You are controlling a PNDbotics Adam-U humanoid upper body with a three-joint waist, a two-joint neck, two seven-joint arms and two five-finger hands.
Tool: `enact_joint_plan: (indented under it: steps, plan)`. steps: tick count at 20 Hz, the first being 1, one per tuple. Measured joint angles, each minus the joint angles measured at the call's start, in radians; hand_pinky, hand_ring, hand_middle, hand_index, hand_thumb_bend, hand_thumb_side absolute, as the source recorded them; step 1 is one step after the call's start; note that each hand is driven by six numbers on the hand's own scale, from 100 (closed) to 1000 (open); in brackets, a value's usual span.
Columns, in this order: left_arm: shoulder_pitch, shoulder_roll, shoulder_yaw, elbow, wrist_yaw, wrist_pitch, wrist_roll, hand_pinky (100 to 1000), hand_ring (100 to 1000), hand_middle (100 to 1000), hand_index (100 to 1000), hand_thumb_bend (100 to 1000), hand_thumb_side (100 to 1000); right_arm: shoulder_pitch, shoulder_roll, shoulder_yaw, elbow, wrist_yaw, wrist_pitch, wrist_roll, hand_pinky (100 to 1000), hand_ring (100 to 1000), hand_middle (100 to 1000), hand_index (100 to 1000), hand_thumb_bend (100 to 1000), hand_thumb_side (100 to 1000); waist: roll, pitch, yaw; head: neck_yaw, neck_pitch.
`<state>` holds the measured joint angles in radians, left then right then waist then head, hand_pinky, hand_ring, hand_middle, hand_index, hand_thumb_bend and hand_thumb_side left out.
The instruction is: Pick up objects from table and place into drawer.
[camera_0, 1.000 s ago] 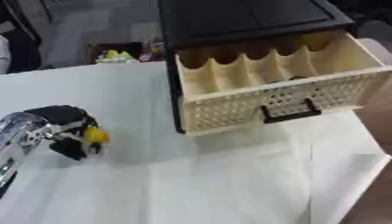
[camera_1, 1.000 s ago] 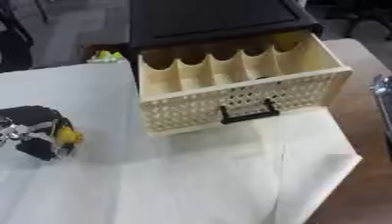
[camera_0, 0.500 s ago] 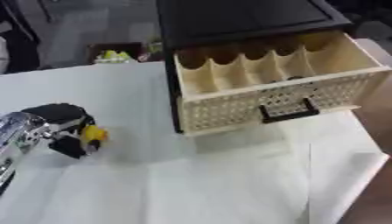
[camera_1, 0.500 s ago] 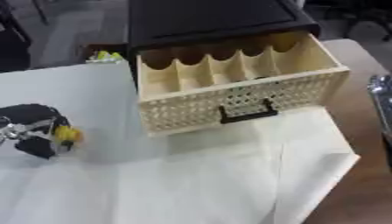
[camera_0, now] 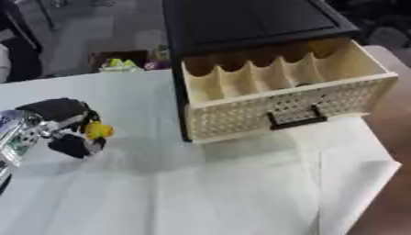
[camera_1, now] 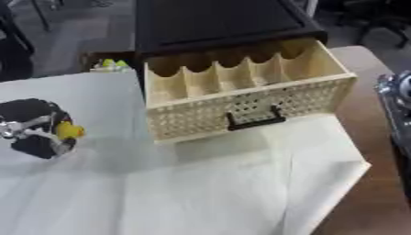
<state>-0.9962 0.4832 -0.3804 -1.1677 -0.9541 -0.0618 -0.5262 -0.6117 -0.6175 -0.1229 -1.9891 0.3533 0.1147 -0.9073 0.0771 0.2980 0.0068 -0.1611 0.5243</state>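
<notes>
Fingers: black, curled round a small yellow object, clenched on it at the left side of the worktop.
Left hand: low over the white cloth, clear of it; no contact.
Right hand: only a silver and black arm part at the right edge of the right eye view; hand itself out of sight.
Drawer: pulled out of the black cabinet, wavy dividers forming slots, a dark thing low in one slot, otherwise not readable.
Thing's place: yellow object in the left hand, well apart from the drawer, on its left.
Risk one: object mostly proud of the fingers, likely to slip out on the swing across.
Risk two: tall wicker front wall in the path; too low an approach likely to knock it or shove the drawer back in.
Risk three: narrow slots; a release off centre likely to leave the object perched on a divider or bounced onto the cloth.
Risk four: cloth folded at the right corner, liable to drag under a sliding hand.
</notes>
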Motion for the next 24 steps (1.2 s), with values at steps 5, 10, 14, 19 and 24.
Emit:
enact_joint_plan:
  steps: [5, 10, 14, 19, 24]
  plan:
    - [-0.016, 0.0, 0.012, -0.079, 0.031, 0.025, -0.004, 507, 559, 483, 737, 100, 569, 0.001, 0.007, 0.002, 0.0, -0.001, 0.001, 0.0, 551, 700, 616, 850, 100, 1000, 0.0, -0.014, 0.008, -0.014, 0.011]
    - [-0.036, 0.0, 0.017, -0.162, 0.053, 0.04, -0.017, 497, 546, 468, 729, 100, 584, 0.005, 0.008, 0.006, 0.0, -0.003, 0.002, 0.001, 557, 702, 618, 850, 100, 1000, -0.003, -0.034, 0.014, -0.031, 0.02]
    - [-0.057, 0.0, 0.037, -0.245, 0.079, 0.06, -0.024, 493, 539, 460, 725, 100, 588, 0.006, 0.009, 0.007, 0.0, -0.003, 0.003, 0.002, 563, 704, 620, 850, 100, 1000, -0.004, -0.048, 0.02, -0.041, 0.028]
    - [-0.079, -0.001, 0.06, -0.315, 0.094, 0.085, -0.031, 488, 530, 450, 720, 100, 593, 0.006, 0.013, 0.013, 0.0, -0.003, 0.002, 0.001, 598, 707, 622, 850, 100, 1000, -0.004, -0.063, 0.022, -0.047, 0.029]
    - [-0.112, -0.02, 0.073, -0.35, 0.096, 0.102, -0.034, 482, 523, 443, 718, 100, 605, 0.006, 0.017, 0.013, 0.0, -0.003, 0.0, 0.0, 640, 707, 622, 850, 100, 1000, -0.004, -0.067, 0.022, -0.053, 0.029]
